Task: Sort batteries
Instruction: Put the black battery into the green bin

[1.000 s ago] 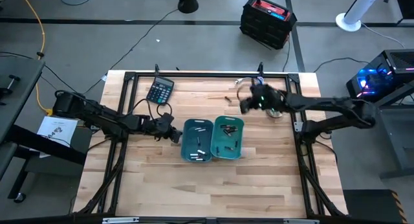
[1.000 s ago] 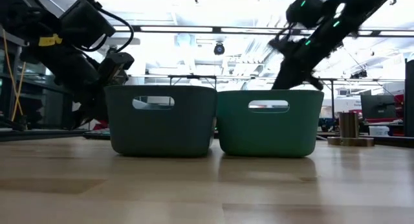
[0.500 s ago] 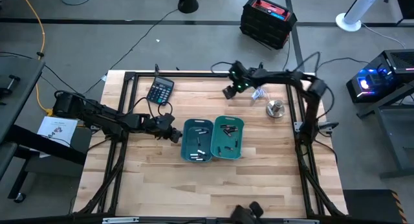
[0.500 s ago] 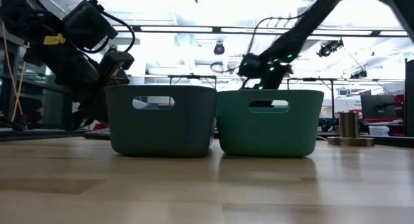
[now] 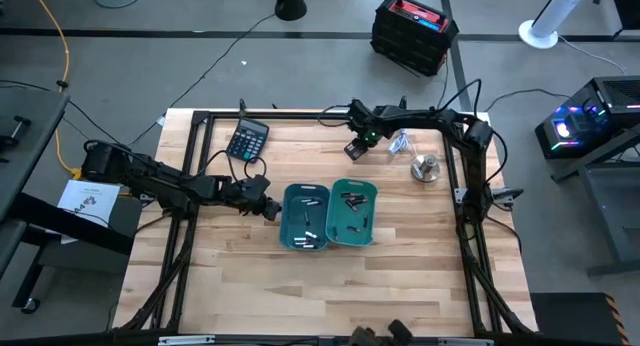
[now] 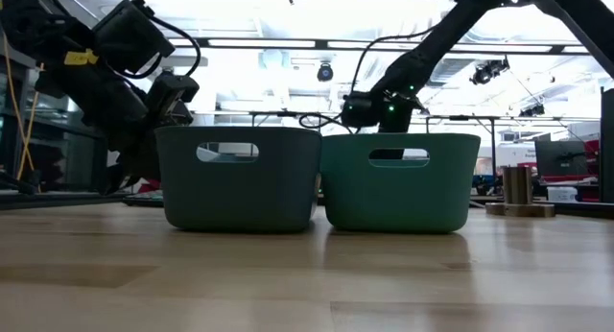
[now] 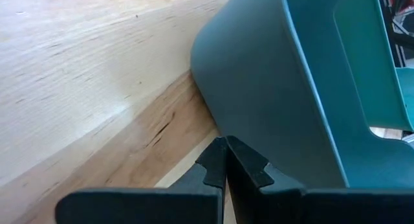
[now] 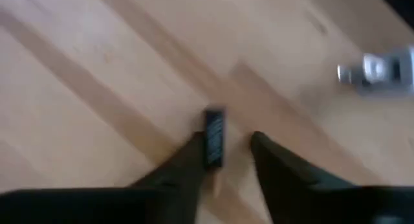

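On the wood at the far side of the table, a dark battery lies between the fingers of my open right gripper, close to one finger. The gripper is low there. A silvery thing lies farther off. Two bins stand mid-table. The bluish bin holds light batteries and the green bin holds dark ones. My left gripper is shut and empty, low beside the bluish bin's left wall. My right gripper points down at the table with the dark battery lying flat between its fingers, right by one finger. Whether that finger touches it I cannot tell. My left gripper's shut tips stand at the foot of the bluish bin's wall; I cannot tell if they touch.
A black calculator lies at the far left of the table. A white coiled cable and a small metal cylinder sit at the far right, close to my right arm. Bare wood spreads in front of the bins.
My right gripper has swung from above the green bin's far side toward the table's far edge and somewhat left. It has dropped down to the wood, where it now straddles the dark battery. My left arm has kept still.
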`<state>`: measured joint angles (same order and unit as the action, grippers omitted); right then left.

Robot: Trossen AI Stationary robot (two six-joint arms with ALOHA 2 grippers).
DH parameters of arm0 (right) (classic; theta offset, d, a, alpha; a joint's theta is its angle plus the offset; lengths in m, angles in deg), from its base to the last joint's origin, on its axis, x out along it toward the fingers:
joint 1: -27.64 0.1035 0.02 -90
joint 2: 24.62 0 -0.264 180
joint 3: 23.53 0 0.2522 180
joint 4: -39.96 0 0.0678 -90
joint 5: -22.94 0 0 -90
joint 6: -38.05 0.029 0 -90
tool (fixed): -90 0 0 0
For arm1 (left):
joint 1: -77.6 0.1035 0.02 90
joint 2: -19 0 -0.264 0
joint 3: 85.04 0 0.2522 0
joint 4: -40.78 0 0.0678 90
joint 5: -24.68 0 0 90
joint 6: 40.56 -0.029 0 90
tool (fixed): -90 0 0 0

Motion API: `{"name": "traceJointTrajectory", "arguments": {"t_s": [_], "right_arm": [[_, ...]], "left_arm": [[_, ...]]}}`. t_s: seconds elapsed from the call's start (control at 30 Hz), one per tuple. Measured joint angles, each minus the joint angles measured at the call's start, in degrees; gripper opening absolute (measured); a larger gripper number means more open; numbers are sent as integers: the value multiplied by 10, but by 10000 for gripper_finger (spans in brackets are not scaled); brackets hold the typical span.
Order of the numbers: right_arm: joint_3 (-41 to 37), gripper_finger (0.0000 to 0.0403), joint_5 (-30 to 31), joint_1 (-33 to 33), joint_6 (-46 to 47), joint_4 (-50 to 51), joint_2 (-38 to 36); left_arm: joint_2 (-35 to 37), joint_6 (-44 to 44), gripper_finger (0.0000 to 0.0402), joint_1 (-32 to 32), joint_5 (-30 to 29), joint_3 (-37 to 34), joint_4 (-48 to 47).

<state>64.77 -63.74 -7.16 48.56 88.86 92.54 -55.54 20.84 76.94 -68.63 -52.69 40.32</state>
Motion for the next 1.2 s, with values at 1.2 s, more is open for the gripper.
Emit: {"name": "traceJointTrajectory", "arguments": {"t_s": [1.2], "right_arm": [[-102,66,-6,428,294,50,-292]], "left_arm": [[8,-45,0,0,0,0,7]]}}
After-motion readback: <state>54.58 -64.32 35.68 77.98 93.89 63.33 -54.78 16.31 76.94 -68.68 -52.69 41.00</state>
